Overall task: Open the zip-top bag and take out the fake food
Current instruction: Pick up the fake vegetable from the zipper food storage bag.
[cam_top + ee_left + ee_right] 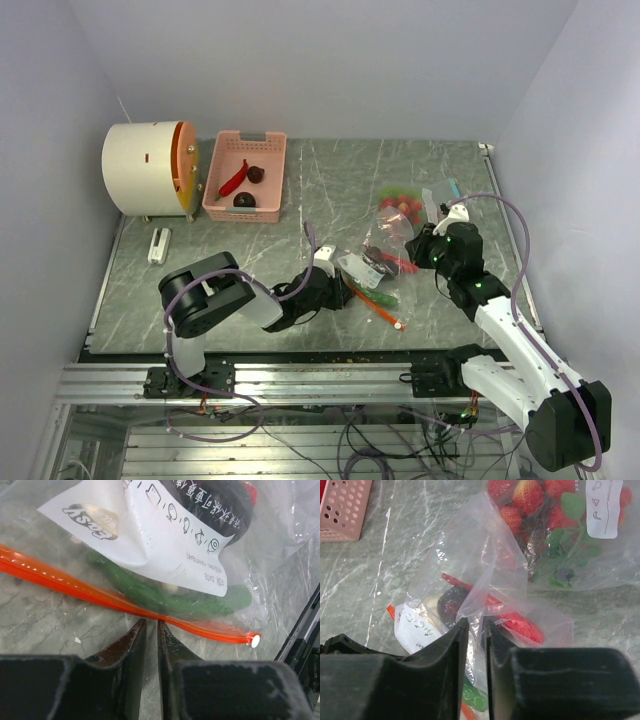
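**Fake food (170, 597) and its surroundings.** The toy pieces lie sealed inside the zip-top bag (378, 268), which rests on the table (135, 290) between the two arms, near the front edge. A long green piece, a dark rounded piece (451, 605) and a red piece (522, 626) show through the clear film. A white printed label (150, 535) covers part of them. The bag's orange zip strip (75, 582) runs along its near side and ends in a small white tip (255, 641).

The left gripper (151, 621) stands with its jaws narrow, their tips against the lower edge of the strip. Whether they pinch it cannot be told. The right gripper (476, 622) has its jaws drawn close on a raised fold of the bag's film.

Just beyond lies a second clear bag (555, 525) holding strawberries and green leaves. At the far left of the table, well apart, stands a pink basket (212, 185) containing a red chilli (234, 178) and two dark pieces. Beside the basket sits a white drum (145, 168) with an orange face.
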